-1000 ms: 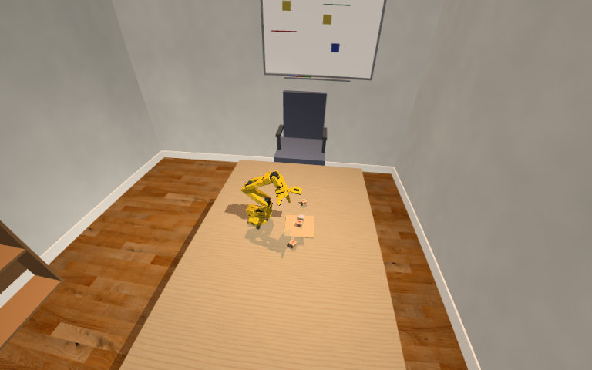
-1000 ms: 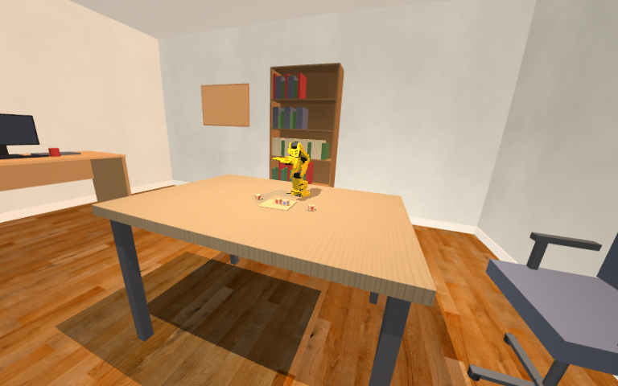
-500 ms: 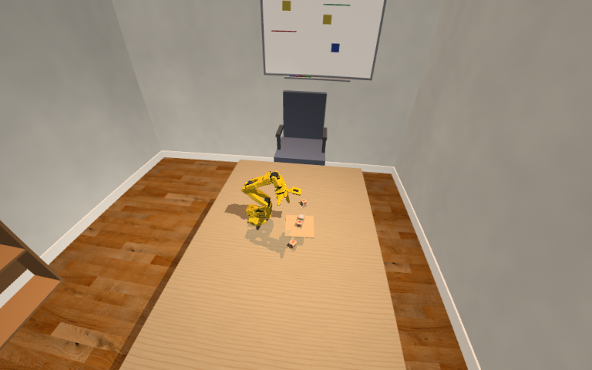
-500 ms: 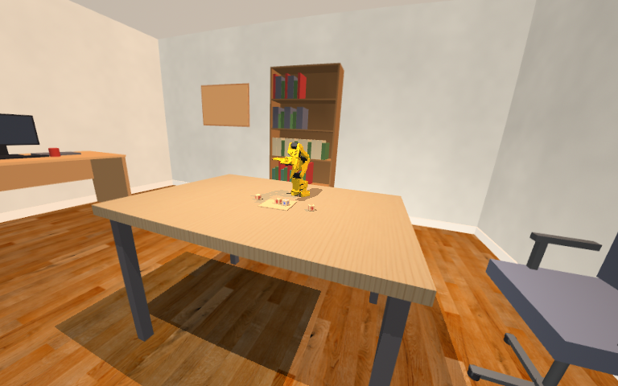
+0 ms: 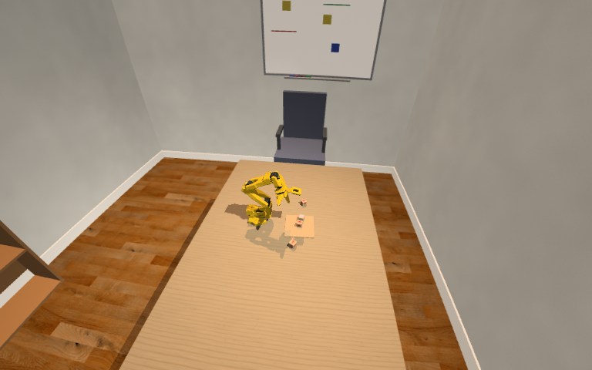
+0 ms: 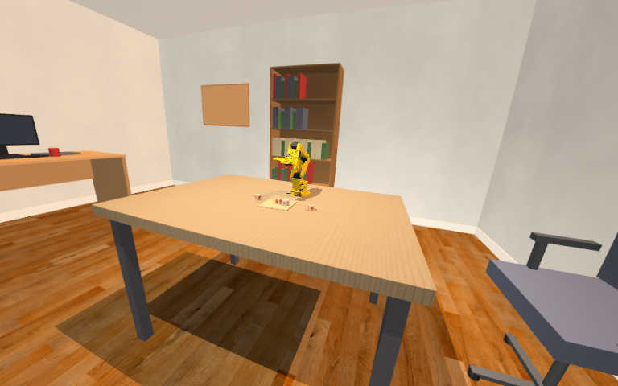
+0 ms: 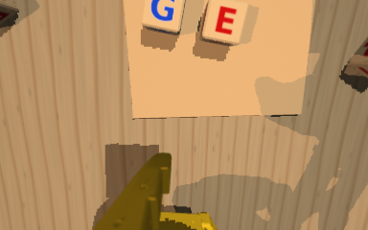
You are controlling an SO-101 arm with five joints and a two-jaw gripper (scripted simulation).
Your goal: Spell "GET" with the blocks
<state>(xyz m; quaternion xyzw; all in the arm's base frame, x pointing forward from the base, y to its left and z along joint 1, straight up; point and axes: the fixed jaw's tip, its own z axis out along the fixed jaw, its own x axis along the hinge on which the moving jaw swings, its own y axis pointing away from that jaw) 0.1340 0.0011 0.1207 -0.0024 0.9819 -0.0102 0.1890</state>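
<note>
Above the mat [image 7: 218,81], my gripper [image 7: 158,192] hangs spread and empty; I should swing toward three o'clock, checking that block [image 7: 356,72] for T.

Two blocks [image 5: 300,220] sit on the mat [image 5: 305,231]; one block [image 5: 303,202] lies beyond the mat, another [image 5: 291,243] before it, the yellow arm [image 5: 261,192] beside it, gripper [image 5: 291,193] wide open
</note>
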